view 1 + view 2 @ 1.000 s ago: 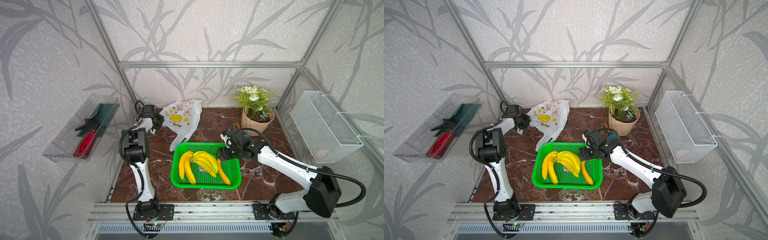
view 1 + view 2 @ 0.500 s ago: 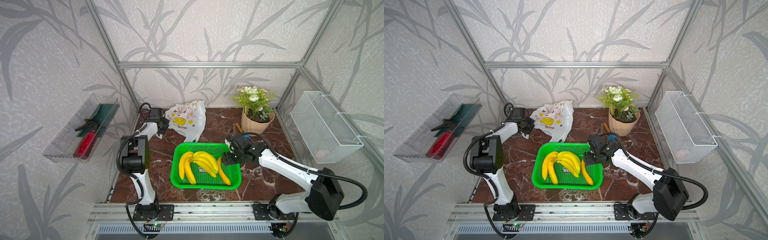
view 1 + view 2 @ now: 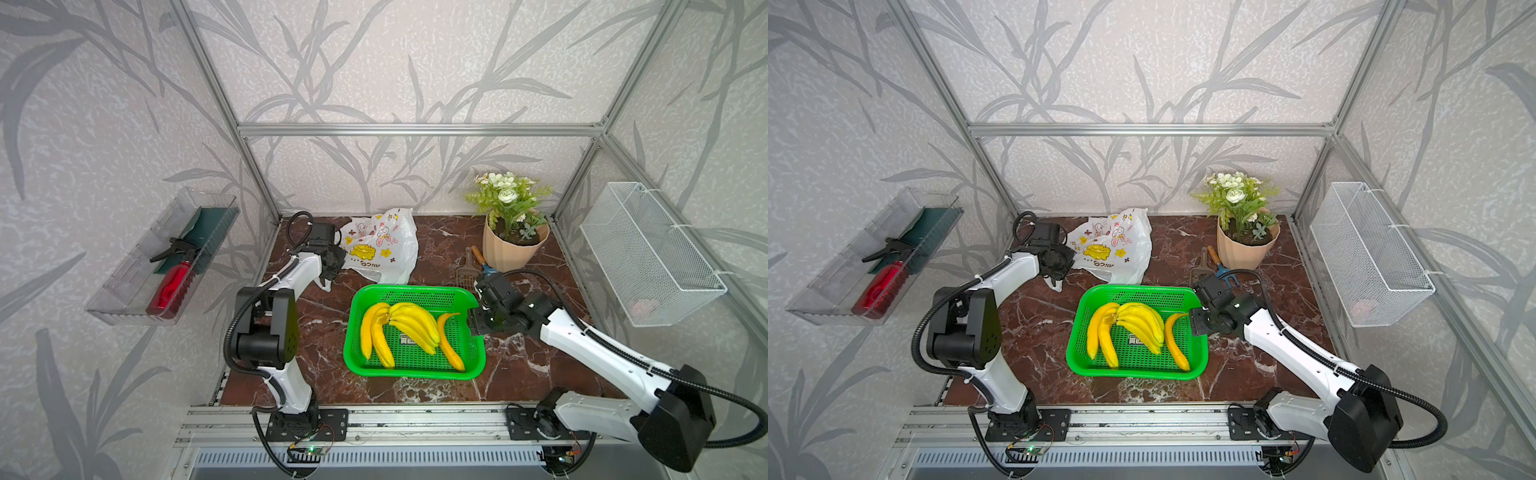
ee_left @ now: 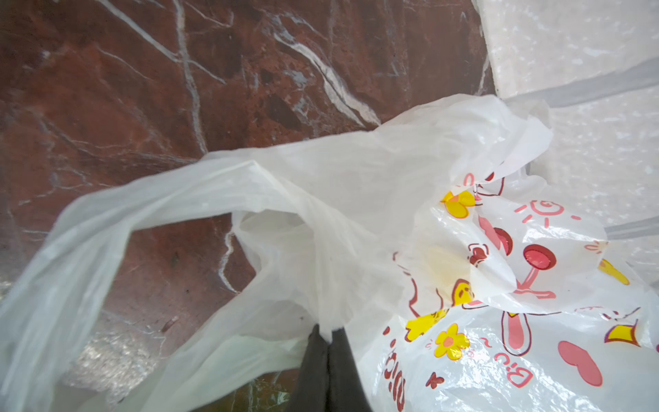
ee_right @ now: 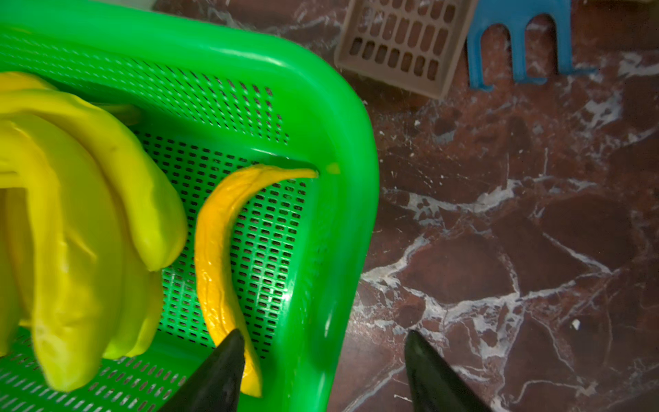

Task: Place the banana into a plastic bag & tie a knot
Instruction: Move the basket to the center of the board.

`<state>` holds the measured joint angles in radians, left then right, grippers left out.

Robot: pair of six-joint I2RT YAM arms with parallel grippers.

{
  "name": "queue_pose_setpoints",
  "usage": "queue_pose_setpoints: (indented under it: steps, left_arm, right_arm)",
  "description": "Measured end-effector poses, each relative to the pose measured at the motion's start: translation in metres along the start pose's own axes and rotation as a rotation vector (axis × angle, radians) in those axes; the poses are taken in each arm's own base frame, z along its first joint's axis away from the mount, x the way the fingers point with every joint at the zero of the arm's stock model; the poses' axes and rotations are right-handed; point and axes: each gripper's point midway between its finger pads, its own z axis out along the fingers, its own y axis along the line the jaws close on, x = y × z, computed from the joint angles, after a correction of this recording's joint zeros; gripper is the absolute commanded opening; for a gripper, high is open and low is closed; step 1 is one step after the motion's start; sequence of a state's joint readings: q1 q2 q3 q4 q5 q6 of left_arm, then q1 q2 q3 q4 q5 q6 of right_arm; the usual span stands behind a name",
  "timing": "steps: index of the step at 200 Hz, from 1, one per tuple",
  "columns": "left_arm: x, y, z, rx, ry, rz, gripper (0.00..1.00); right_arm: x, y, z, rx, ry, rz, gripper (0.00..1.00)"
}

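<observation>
Right now your left gripper (image 4: 328, 333) has its jaws pinched together on the plastic bag (image 3: 380, 245), just beyond the green basket (image 3: 415, 291). Your right gripper (image 5: 322, 335) holds its jaws apart astride that basket's rim, beside the lone banana (image 5: 214, 257) inside.

The left hand (image 3: 331, 262) has shifted from the back-left corner toward the basket (image 3: 415, 289). Its jaws, slightly apart a second ago, are now pinched on a fold of the plastic bag (image 3: 382, 245). The bag's long tail, previously stretched to the basket's back-left corner, is drawn up and bunched. The right hand (image 3: 473, 322) has moved from the basket's back-right corner to its right rim, beside the single banana (image 3: 449, 340). Its jaws are narrower but still apart.
</observation>
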<state>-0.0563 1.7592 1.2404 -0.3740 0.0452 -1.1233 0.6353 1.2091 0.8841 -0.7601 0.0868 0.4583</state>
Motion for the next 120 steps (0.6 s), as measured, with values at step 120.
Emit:
queue_pose_setpoints:
  steps: [120]
  left_arm:
    - [0.024, 0.029, -0.013, -0.101, 0.062, 0.005, 0.2]
  right_arm:
    - [-0.002, -0.074, -0.002, 0.187, 0.01, 0.092, 0.43]
